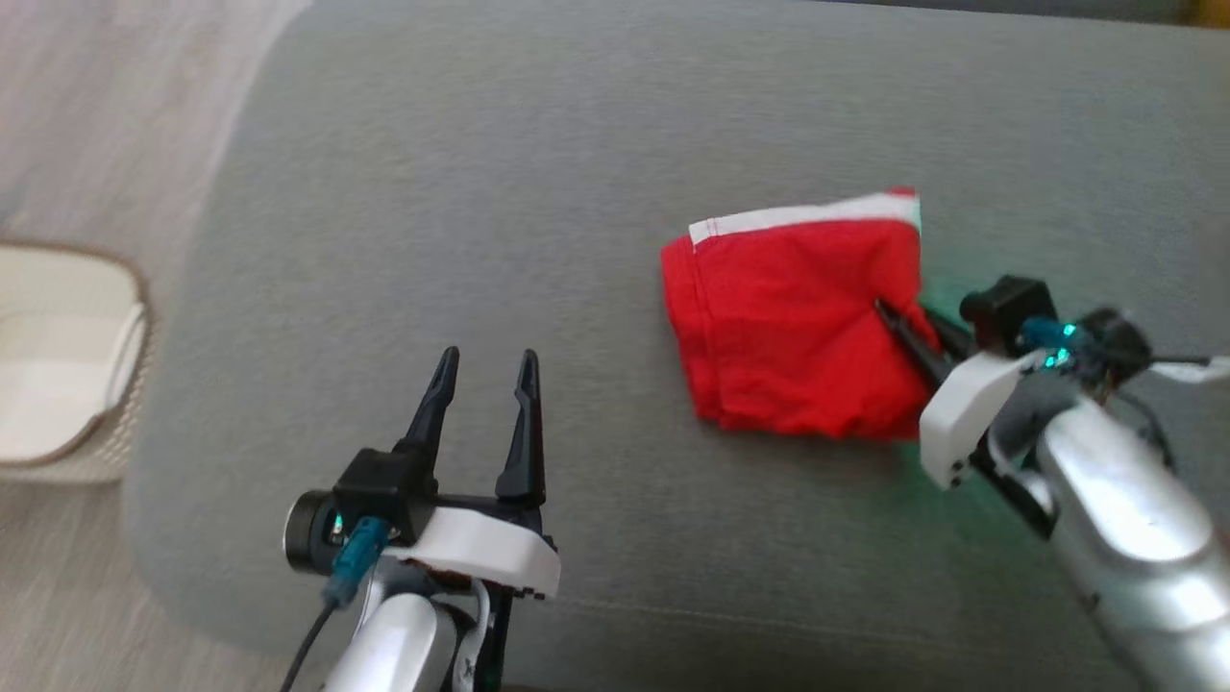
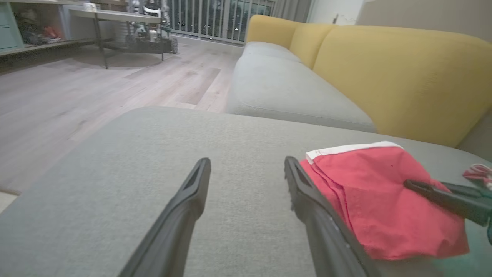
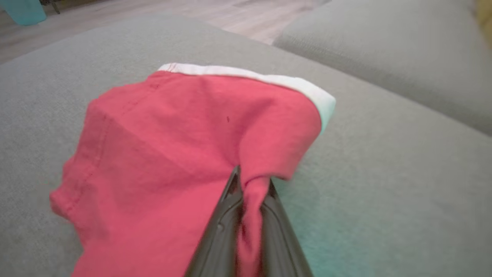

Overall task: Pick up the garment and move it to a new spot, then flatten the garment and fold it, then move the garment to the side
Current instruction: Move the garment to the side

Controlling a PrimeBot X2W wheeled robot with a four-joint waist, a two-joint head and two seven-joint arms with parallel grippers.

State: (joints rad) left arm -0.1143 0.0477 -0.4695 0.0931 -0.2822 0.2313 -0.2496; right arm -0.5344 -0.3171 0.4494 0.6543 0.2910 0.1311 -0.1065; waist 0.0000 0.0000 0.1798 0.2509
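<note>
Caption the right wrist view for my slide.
Right gripper pinching a fold of the red garment on the grey sofa cushion.

The garment (image 1: 798, 327) lies on the cushion (image 1: 538, 192), right of the left end effector (image 1: 489, 353).

Three views, one grey seat cushion (image 1: 538, 173).
Head: high, looking steeply down on the cushion from mid range. Left wrist: low over the cushion, facing along the left hand (image 2: 246, 161) toward the yellow backrest (image 2: 403, 77) and wooden floor (image 2: 77, 88). Right wrist: very near, facing along the right hand (image 3: 251, 177) into the red garment (image 3: 173, 134). All three share the garment and the cushion around it.
</note>
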